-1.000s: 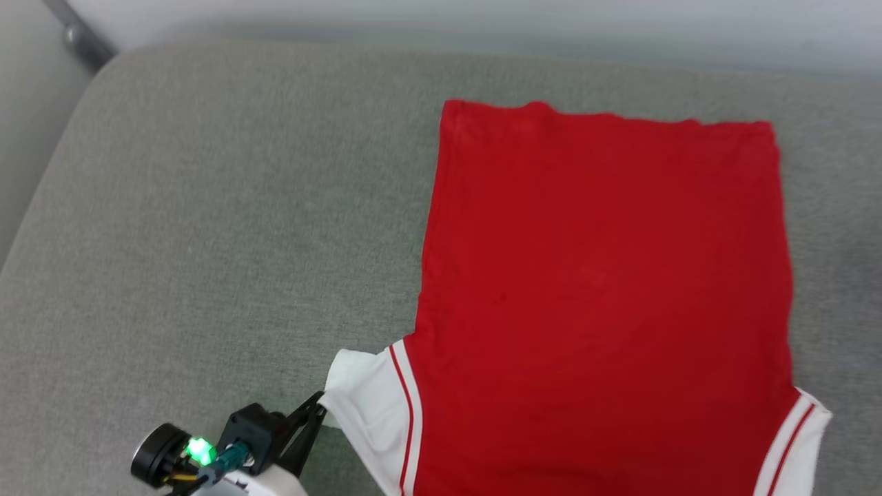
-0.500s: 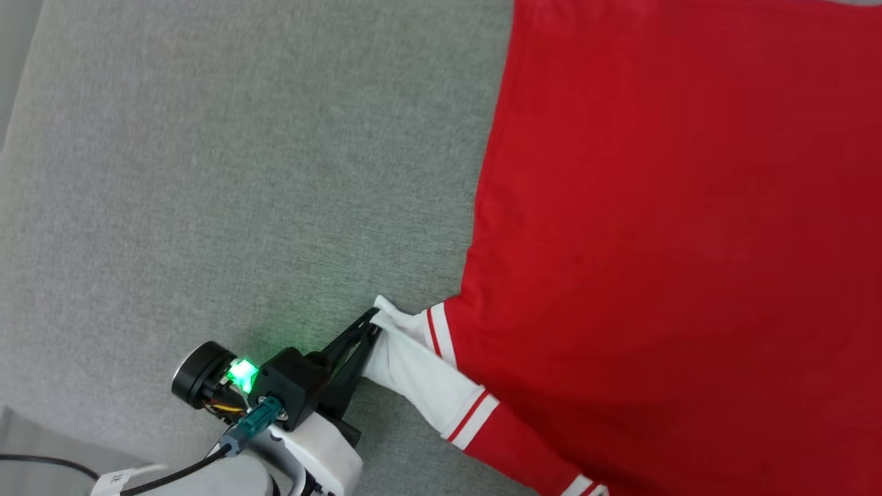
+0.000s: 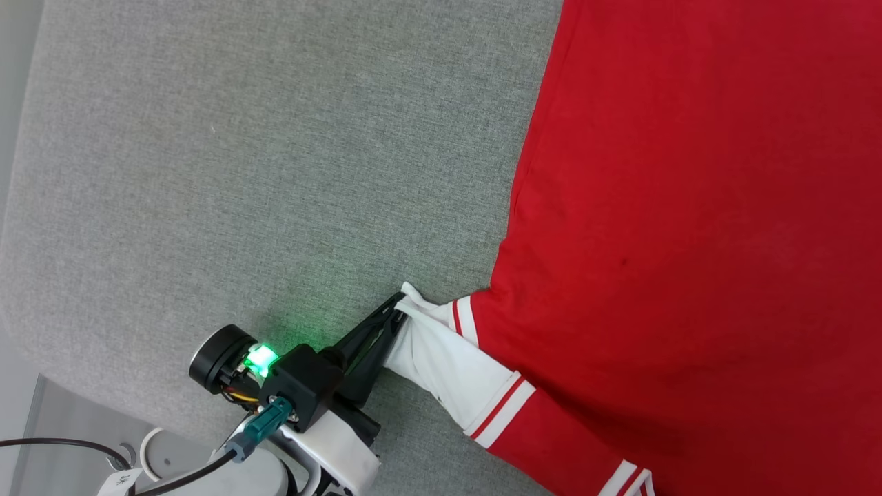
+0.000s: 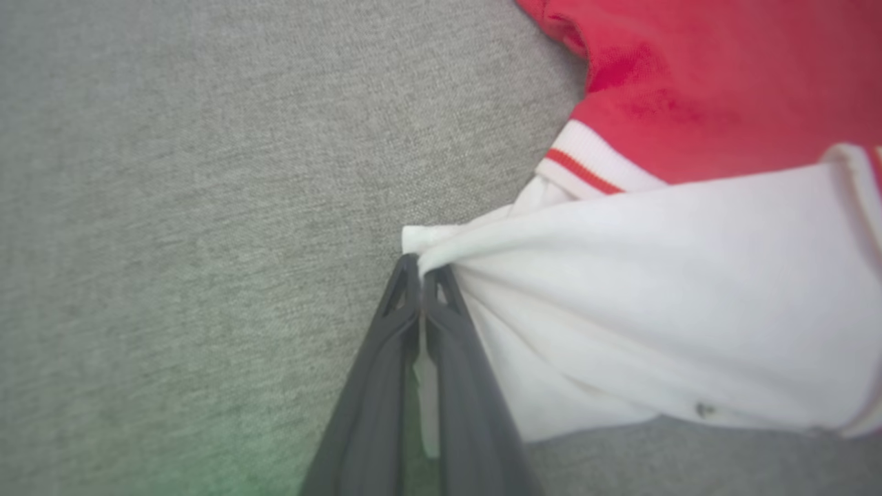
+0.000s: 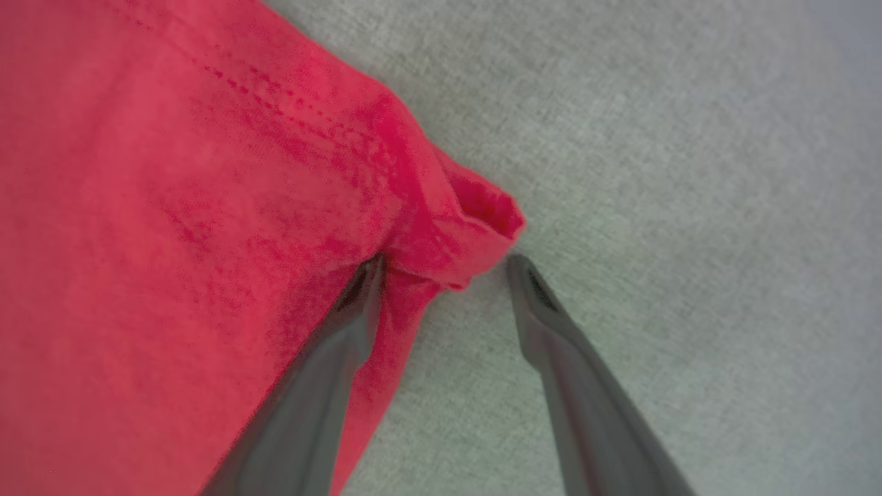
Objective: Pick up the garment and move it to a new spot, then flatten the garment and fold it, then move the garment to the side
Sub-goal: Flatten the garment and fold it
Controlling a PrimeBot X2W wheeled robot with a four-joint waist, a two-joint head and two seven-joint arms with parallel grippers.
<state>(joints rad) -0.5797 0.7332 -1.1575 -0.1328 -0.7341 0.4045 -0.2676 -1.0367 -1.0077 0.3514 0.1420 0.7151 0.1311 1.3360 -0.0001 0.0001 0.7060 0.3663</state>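
The garment (image 3: 689,207), red with white sleeves and red-and-white trim, lies spread on the grey cushion and fills the right of the head view. My left gripper (image 3: 400,306) is shut on the tip of its white sleeve (image 3: 441,355); the left wrist view shows the left gripper (image 4: 420,275) pinching the white sleeve (image 4: 620,310), which is pulled taut. In the right wrist view my right gripper (image 5: 444,265) stands open around a red corner of the garment (image 5: 455,227), with one finger (image 5: 344,331) on the cloth and the other on the cushion.
The grey cushion (image 3: 241,172) stretches to the left of the garment. Its left edge (image 3: 21,207) drops to a pale floor. A black cable (image 3: 55,444) and the robot's white base show at the lower left.
The head camera has tilted down and shifted, so the garment now sits further right and larger. The left gripper keeps its hold on the white sleeve, which is drawn out longer.
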